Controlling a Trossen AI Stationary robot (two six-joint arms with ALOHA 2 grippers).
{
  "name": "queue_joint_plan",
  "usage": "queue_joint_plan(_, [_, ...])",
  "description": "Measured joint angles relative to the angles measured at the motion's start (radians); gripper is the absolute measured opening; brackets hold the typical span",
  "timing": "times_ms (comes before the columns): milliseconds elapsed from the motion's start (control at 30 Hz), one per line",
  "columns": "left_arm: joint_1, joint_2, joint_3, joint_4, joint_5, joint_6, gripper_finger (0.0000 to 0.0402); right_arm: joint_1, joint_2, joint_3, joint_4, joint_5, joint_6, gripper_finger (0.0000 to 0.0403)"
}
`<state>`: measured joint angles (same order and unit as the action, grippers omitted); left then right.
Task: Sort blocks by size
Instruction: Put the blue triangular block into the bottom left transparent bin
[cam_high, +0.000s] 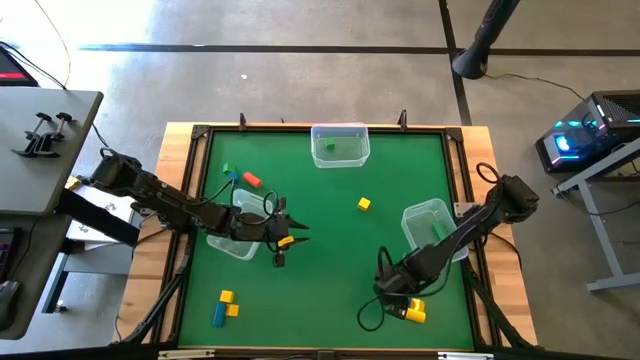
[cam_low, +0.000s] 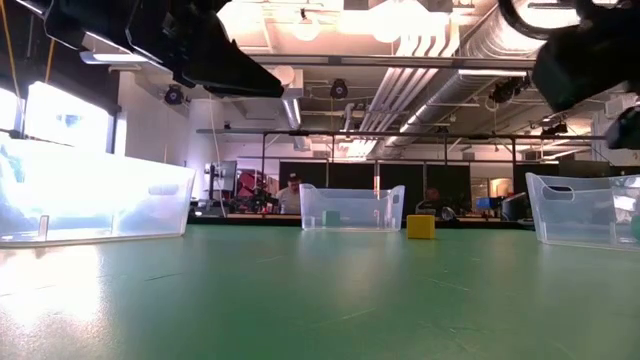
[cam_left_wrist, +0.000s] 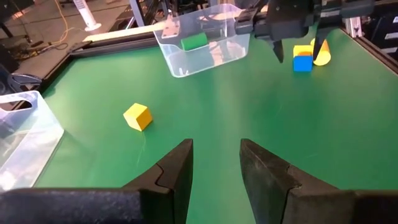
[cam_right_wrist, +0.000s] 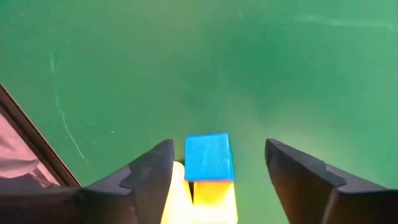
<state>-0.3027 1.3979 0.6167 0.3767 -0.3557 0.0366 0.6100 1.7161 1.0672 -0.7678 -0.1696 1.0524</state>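
Near the table's near right corner lie a blue block (cam_right_wrist: 209, 157) and yellow blocks (cam_right_wrist: 214, 202) side by side. My right gripper (cam_right_wrist: 214, 180) points down over them, open, a finger on either side of the group, which shows as yellow (cam_high: 415, 312) in the high view. My left gripper (cam_left_wrist: 216, 165) stands open at mid-table (cam_high: 288, 238), nothing between its fingers. A yellow cube (cam_high: 364, 203) lies alone on the mat ahead of it. More blocks lie at the far left (cam_high: 240, 177) and near left (cam_high: 226, 306).
Three clear bins stand on the green mat: one at the far edge (cam_high: 340, 143) with a green block (cam_left_wrist: 194, 42) inside, one at the right (cam_high: 432, 225), one under my left arm (cam_high: 235, 228). The black frame (cam_high: 460, 180) borders the mat.
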Motion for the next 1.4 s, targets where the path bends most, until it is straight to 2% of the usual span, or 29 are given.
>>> queue_joint_plan(200, [0.002,0.000,0.000,0.001,0.000,0.012,0.0117,0.023,0.000,-0.003,-0.045,0.002,0.022,0.0298])
queue_joint_plan(567, [0.001,0.000,0.000,-0.014,0.000,-0.003,0.0117,0.059,0.016,-0.003,0.004,0.046,0.073,0.0300])
queue_joint_plan(800, [0.001,0.000,0.000,-0.016,0.001,-0.026,0.0117,0.064,0.114,0.000,-0.009,-0.050,0.042,0.0300])
queue_joint_plan(900, [0.001,0.000,0.000,-0.014,0.002,-0.026,0.0117,0.064,0.130,0.003,-0.016,-0.058,0.042,0.0299])
queue_joint_plan(1067, [0.001,0.000,0.000,-0.014,0.002,-0.028,0.0117,0.064,0.129,0.001,-0.024,-0.051,0.039,0.0264])
queue_joint_plan(1333, [0.001,0.000,0.000,-0.015,0.002,-0.033,0.0117,0.064,0.124,0.000,-0.026,-0.043,-0.014,0.0134])
queue_joint_plan(1400, [0.001,0.000,0.000,-0.018,0.002,-0.033,0.0117,0.065,0.109,0.000,-0.022,-0.023,-0.030,0.0129])
